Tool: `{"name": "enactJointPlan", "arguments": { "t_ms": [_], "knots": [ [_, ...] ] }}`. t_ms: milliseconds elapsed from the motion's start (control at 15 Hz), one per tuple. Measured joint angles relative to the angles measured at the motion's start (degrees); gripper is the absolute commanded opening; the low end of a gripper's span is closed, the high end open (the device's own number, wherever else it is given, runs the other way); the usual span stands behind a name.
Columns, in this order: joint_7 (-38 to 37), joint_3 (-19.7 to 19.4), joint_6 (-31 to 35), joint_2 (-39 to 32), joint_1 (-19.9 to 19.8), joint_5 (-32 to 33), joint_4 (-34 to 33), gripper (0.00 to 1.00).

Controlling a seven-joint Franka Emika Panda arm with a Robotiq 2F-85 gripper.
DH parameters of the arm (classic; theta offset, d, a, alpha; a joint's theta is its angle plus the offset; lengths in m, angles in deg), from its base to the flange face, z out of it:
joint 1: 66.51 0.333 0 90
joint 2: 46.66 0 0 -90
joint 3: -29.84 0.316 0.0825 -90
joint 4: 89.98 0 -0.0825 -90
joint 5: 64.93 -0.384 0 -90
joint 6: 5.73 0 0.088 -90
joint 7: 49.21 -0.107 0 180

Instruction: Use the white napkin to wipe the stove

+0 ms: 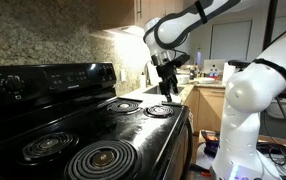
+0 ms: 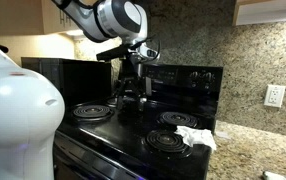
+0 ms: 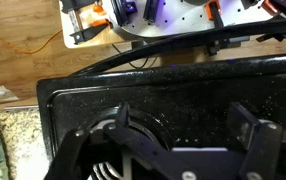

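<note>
The stove (image 2: 133, 130) is glossy black with spiral coil burners and a raised control panel (image 2: 183, 78) at the back. The white napkin (image 2: 196, 137) lies crumpled on the stove top, between the two burners on the right. My gripper (image 2: 133, 93) hangs open above the front part of the stove, by the front burner on the napkin's side. In an exterior view the gripper (image 1: 166, 90) hovers over the far burners (image 1: 161, 108). The wrist view shows my gripper (image 3: 186, 116) open over the black stove top (image 3: 173, 95), a coil (image 3: 105, 155) under one finger (image 3: 123, 118), nothing between the fingers.
Granite counter (image 2: 253, 150) and backsplash with a wall outlet (image 2: 274, 95) flank the stove. My white robot base (image 1: 229, 163) stands at the stove's front side. A counter (image 1: 198, 88) with small items lies beyond the stove. Cables (image 3: 93, 25) lie on the floor.
</note>
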Motion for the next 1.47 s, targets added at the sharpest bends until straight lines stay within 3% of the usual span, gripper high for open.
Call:
{"name": "enactJointPlan", "arguments": {
  "t_ms": [667, 933, 1200, 1467],
  "knots": [
    [0.0, -0.2, 0.2, 0.0, 0.1, 0.0, 0.0, 1.0],
    [0.2, -1.5, 6.1, -0.9, -0.2, 4.5, -0.2, 1.0],
    [3.7, -8.3, 16.0, -1.7, -3.8, 12.7, -2.0, 1.0],
    [11.9, -18.0, 25.6, -6.7, -7.8, 14.9, -6.7, 1.0]
  ]
}}
